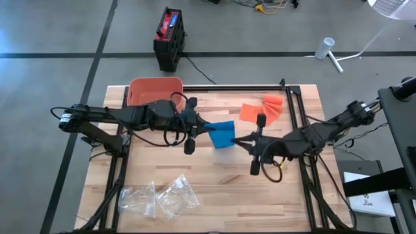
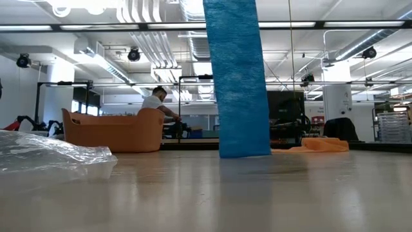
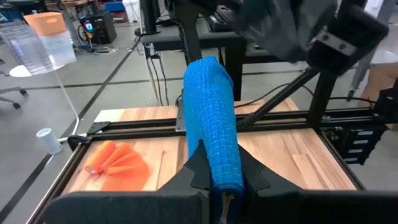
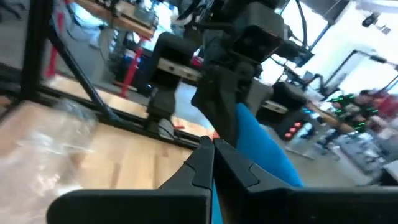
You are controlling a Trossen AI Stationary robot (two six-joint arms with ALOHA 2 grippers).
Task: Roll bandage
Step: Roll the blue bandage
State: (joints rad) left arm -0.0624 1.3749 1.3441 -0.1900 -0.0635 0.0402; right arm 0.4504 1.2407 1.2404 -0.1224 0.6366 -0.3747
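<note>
Blue bandage [image 1: 223, 134] hangs mid-table, strip upright, lower end on table [image 1: 214, 188]. Left hand [image 1: 205, 127] pinched shut on its upper end; right hand [image 1: 235, 142] clamped on opposite edge, both equally near

Overhead view of the wooden table [image 1: 214, 195]. The left gripper [image 1: 207, 127] and the right gripper [image 1: 235, 141] meet near the table's centre, each with its fingers closed on the blue bandage [image 1: 222, 134], which spans the gap between them. An orange tub [image 1: 154, 90] stands at the far left corner of the table, partly behind the left arm. An orange bandage [image 1: 261, 108] lies loose and fanned out toward the far right, apart from the blue one. Clear plastic bags [image 1: 158, 197] lie at the near left. On the floor beyond the table sits a black and red case [image 1: 169, 38].
</note>
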